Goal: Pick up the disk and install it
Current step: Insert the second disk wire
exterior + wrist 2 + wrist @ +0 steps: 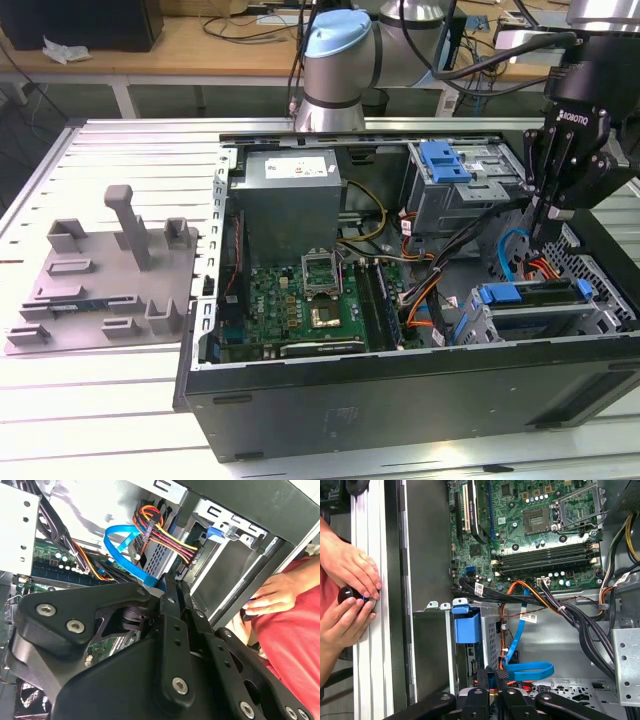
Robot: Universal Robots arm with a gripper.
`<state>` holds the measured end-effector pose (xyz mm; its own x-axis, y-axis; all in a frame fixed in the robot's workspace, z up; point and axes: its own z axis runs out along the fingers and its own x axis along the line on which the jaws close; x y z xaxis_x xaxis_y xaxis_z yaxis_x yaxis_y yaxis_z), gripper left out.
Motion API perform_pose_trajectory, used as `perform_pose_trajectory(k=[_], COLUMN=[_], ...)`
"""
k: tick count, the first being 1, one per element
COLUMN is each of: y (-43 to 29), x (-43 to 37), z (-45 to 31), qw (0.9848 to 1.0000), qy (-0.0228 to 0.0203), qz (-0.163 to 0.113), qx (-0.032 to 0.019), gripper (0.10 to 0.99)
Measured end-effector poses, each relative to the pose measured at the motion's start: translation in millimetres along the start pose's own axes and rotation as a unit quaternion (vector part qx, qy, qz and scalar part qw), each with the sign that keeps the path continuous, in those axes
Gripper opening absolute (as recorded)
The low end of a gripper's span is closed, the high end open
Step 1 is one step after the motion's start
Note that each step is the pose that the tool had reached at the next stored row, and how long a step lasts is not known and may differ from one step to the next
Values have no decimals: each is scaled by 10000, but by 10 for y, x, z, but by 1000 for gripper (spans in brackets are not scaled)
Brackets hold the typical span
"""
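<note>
The gripper [541, 222] hung at the exterior view's right over the open computer case [300, 410], fingers part open with nothing between them. The disk [535, 293] sat in the drive cage [545, 322] at lower right.

An open computer case [330, 400] lies on the desk [120, 160]; a grey moulded fixture [105, 275] rests just beside it, and a coiled blue cable [530, 670] sits inside.

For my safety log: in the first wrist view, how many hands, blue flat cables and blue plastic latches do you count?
Hands: 2
Blue flat cable: 1
Blue plastic latch: 1
Total: 4
</note>
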<state>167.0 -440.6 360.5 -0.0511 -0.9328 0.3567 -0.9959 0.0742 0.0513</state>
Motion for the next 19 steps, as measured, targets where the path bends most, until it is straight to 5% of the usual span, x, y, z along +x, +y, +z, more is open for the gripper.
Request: perform_pose_trajectory(k=[10, 15, 19], y=[1, -1, -2], x=[23, 85, 160], z=[9, 33, 61], qw=[10000, 10000, 9997], qy=[0, -14, -90], qz=[23, 48, 90], qx=[14, 85, 200], gripper=[161, 161, 161])
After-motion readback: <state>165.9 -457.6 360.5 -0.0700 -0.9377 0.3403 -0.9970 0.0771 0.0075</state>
